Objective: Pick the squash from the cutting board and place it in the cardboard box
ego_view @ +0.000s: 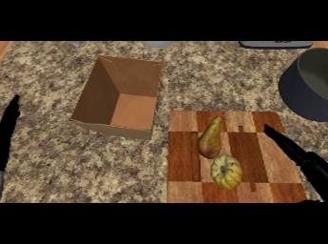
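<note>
Nothing of the job is showing as done yet. The ribbed, yellow-green round squash [227,171] is lying on the striped wooden cutting board [184,186] in the lower right of the frame, just below a brown-green pear [210,137] that is sitting toward the board's middle; the two look close, nearly touching, though I cannot tell whether they meet. The open brown cardboard box [117,97] is standing in the upper left-centre, just beside the board's upper left corner, and I am seeing only its bare floor and walls inside.

My right hand [301,157] is reaching in from the lower right corner, its black fingers stretched out straight and together over the board's right side, pointing up and to the left, beside the squash but not touching it and closed on nothing. My left hand [1,138] is resting at the left edge of the frame, fingers straight and pointing upward, holding nothing.

A dark blue-grey round pot [314,86] is sitting at the upper right, well apart from the box.

So I am judging that everything is still ahead: grasping the squash, lifting it clear of the pear, carrying it up and leftward, and lowering it into the box.
</note>
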`<state>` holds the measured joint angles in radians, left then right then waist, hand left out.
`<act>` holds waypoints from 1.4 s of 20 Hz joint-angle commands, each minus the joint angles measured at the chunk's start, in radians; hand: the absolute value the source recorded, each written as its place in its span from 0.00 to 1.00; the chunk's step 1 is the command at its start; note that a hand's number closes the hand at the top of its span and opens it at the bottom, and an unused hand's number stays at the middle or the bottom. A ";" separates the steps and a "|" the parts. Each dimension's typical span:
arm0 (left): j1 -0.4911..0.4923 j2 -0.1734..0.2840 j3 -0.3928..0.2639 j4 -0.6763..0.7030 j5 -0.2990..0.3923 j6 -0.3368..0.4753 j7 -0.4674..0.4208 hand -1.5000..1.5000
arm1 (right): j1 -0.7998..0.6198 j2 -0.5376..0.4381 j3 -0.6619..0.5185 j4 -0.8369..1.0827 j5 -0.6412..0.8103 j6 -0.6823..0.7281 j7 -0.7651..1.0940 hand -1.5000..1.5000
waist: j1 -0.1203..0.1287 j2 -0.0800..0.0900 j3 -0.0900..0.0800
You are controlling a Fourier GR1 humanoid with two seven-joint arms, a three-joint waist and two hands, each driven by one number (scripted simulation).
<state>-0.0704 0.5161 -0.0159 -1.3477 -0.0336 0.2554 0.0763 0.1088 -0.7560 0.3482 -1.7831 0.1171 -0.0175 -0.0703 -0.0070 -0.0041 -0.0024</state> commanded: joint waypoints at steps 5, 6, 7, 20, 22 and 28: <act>-0.019 -0.011 0.008 0.034 -0.017 -0.020 -0.030 0.50 | -0.125 -0.172 -0.001 -0.073 0.190 0.134 0.139 0.00 | 0.013 0.004 -0.001; -0.038 -0.008 0.020 0.029 -0.002 -0.020 0.007 0.50 | -0.119 -0.231 0.021 -0.086 0.226 0.181 0.164 0.00 | 0.013 0.003 -0.002; -0.028 -0.015 -0.009 -0.028 -0.031 -0.005 0.040 0.50 | -0.162 -0.219 0.023 -0.070 0.206 0.228 0.193 0.00 | 0.025 0.003 0.001; -0.043 -0.045 0.004 0.034 -0.049 -0.029 -0.006 0.50 | -0.536 0.025 0.226 0.029 0.134 0.757 0.697 0.00 | 0.029 0.007 0.001; -0.062 -0.078 -0.016 0.021 -0.084 0.011 0.045 0.50 | -0.546 0.100 0.263 0.060 0.161 0.776 0.758 0.00 | 0.023 0.006 0.002; -0.005 -0.055 0.062 0.042 -0.060 -0.056 -0.046 0.50 | -0.577 0.180 0.217 0.145 0.253 0.860 0.751 0.00 | 0.014 0.004 0.002</act>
<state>-0.1058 0.4719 0.0222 -1.3112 -0.0893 0.2123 0.0635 -0.4262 -0.6274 0.5983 -1.6982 0.3414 0.7584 0.6733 0.0119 0.0012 -0.0005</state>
